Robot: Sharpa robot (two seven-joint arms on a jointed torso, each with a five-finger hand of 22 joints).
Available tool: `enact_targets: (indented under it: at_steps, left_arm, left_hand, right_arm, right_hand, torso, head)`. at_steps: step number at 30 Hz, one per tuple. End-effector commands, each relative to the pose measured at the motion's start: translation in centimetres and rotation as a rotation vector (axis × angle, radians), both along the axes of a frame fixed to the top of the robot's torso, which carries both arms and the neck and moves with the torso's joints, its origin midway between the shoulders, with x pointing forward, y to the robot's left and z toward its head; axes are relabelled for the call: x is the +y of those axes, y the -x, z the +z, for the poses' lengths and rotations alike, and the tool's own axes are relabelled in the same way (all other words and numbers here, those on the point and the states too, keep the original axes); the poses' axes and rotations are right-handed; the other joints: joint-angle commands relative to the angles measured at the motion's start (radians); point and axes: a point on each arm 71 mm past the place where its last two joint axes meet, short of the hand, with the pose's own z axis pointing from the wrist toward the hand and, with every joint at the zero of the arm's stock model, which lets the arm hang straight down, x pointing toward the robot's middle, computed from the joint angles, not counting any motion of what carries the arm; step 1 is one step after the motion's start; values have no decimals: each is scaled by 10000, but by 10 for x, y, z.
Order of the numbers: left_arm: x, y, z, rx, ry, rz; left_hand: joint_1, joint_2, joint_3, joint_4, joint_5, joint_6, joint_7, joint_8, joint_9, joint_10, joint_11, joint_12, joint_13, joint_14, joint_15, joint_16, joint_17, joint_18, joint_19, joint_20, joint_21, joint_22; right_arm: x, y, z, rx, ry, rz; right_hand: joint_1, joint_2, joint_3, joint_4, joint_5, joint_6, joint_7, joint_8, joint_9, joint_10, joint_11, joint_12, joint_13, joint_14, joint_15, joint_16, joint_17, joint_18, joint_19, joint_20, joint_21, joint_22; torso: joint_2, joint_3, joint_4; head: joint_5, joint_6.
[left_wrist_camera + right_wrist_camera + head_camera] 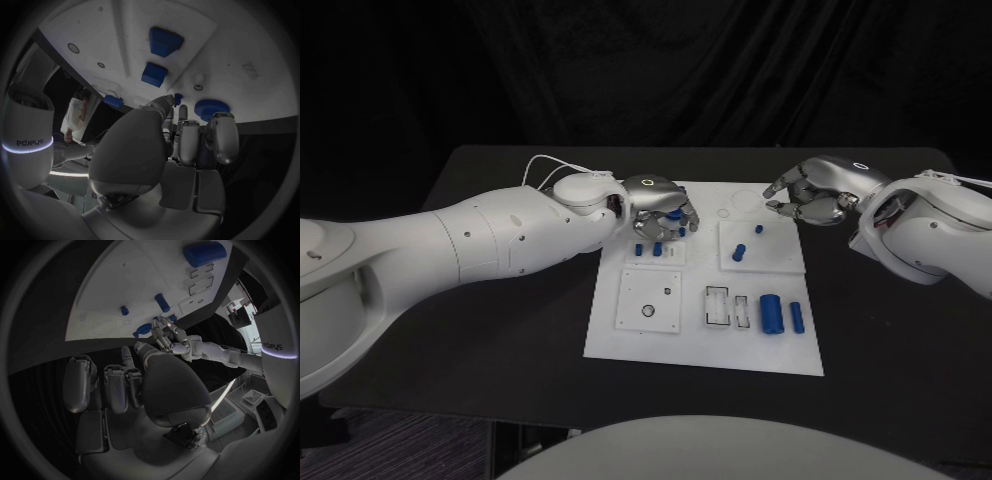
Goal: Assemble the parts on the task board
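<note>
The white task board (pixel 629 335) lies mid-table. My left hand (pixel 658 208) hovers over its far left corner; a small blue peg (pixel 177 97) stands by its thumb tip, not gripped. A blue gear (pixel 209 107) lies on the board just beyond the other fingertips (pixel 222 125). Two blue blocks (pixel 164 41) stand further along the board. My right hand (pixel 812 190) hangs above the board's far right corner, fingers curled in with nothing in them. A big blue cylinder (pixel 770 311) and a thinner one (pixel 796 317) lie near the board's right edge.
Small blue pegs (pixel 648 248) stand near the left hand, and two more (pixel 740 252) sit on the raised right plate. A plate with holes (pixel 651 300) and slotted recesses (pixel 717 306) fill the near part. Bare black table (pixel 516 330) surrounds the board.
</note>
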Motion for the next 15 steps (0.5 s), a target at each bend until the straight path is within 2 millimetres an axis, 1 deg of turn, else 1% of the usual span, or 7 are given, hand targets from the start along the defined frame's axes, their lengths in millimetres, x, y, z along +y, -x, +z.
enact_targets:
  at_steps: [1,5,12,15]
  left_arm:
    - [-1,1,-4,123,-290,-60]
    - [-1,1,-6,123,-291,-63]
    - [-1,0,-9,25,-208,1]
    - [0,0,-9,-25,-169,15]
  left_hand:
    - [-111,19,58,8,-69,104,11,5,-15,97,0,76,18,-3,-54,-32,-13,-56,68,-23,56,1802]
    - [-136,61,90,-23,-56,221,45,33,-36,160,-30,142,55,6,-70,-25,-10,-56,69,-34,55,1803]
    - [-144,126,152,-90,-37,434,68,87,-60,192,-78,197,90,26,-105,-8,2,-62,94,-58,84,1813]
    - [-167,178,180,-105,-45,520,93,101,-76,237,-90,235,108,31,-118,-4,-2,-66,111,-71,103,1820]
  right_arm:
    - [0,1,0,-56,-41,-47]
    - [0,1,0,-48,-38,-53]
    - [0,1,0,-27,-26,-67]
    - [0,1,0,-19,-22,-74]
  right_hand:
    - [45,-29,43,-12,20,87,11,-54,-9,711,62,-61,2322,797,52,-58,2005,178,-63,21,-46,1855]
    - [34,-35,49,-12,22,84,12,-58,-14,710,63,-61,2322,797,53,-62,2002,179,-65,22,-54,1853]
    - [34,-35,49,-12,22,84,12,-58,-14,710,63,-61,2322,797,53,-62,2002,179,-65,22,-54,1853]
    - [34,-35,49,-12,22,84,12,-58,-14,710,63,-61,2322,797,53,-62,2002,179,-65,22,-54,1853]
  torso:
    - [2,-15,1]
    - [2,-18,-6]
    - [-15,-11,10]
    - [-13,-14,13]
  head:
    - [-8,-2]
    - [-24,-2]
    - [-56,-2]
    - [-65,-2]
